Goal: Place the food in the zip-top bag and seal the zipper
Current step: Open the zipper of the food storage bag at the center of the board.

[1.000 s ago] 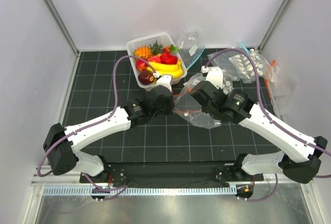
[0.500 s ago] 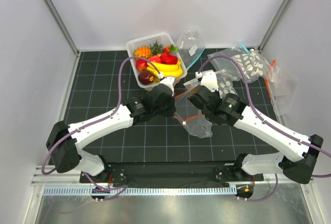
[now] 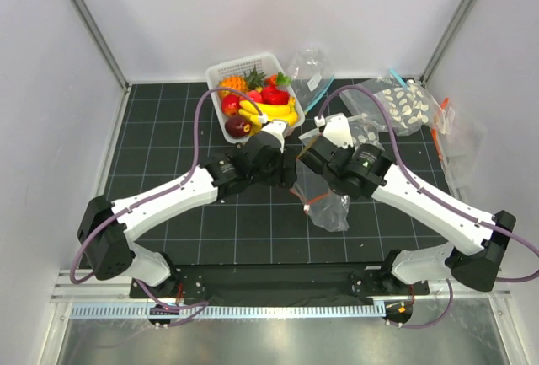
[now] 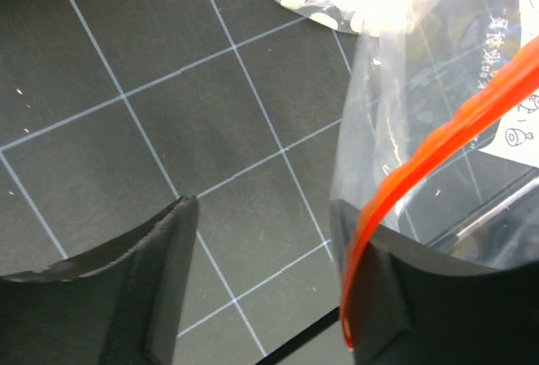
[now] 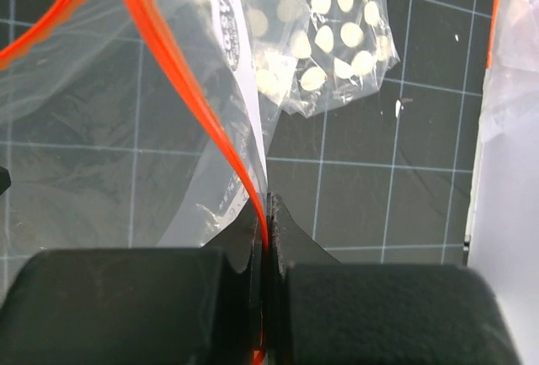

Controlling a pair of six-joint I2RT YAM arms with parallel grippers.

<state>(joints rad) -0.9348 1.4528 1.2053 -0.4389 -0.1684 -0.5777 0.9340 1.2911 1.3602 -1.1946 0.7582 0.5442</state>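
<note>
- The zip-top bag [image 3: 324, 201] is in the middle of the worktop [image 3: 168, 129]. It hangs down from the right pincer [image 5: 268, 222] and sags toward the near edge.
- The right pincer is closed tight. It pinches the orange-red zipper [image 5: 181, 104] at the mouth of the bag.
- The left pincer [image 4: 263, 209] is wide open and holds nothing. It sits just beside the bag, on the bag's left side.
- In the left wrist view, the zipper runs on a slant. It goes up and away from the pincer and leans against one of its fingers [image 4: 383, 297]. It is at the edge of the gap, not in the middle of it.
- I think the left pincer has to slide a little sideways to get the loose side of the mouth into its gap. Then both pincers could pull the bag open.
- The food [image 3: 261, 105] is all in the white basket [image 3: 221, 72] by the far edge. None of it is in the bag yet.
- The basket is just past the left pincer, so the left arm is the nearer one to fetch the fruit.
- Some bags with white dots [image 3: 404, 104] lie near the far right corner, apart from our bag.
</note>
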